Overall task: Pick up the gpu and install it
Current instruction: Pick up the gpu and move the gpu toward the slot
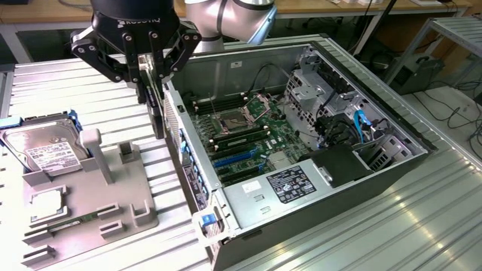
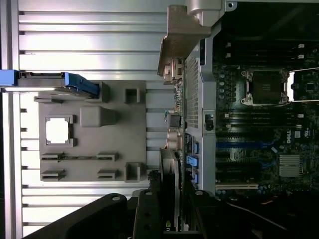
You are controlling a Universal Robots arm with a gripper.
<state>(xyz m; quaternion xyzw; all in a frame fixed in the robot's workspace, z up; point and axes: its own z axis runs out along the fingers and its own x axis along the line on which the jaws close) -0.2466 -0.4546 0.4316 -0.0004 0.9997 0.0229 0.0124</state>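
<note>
Over ribbed metal table, end effector clamps edge-on gpu, top hidden.

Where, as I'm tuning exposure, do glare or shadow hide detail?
Exterior view: glare streaks the table; the gpu reads near-black. Wrist view: the motherboard sits in deep shadow, while the square chip blows out white.

I see gpu: thin dark card, clamped in hand, hanging upright, edge-on, lifted, just beside open computer case outer wall.
</note>
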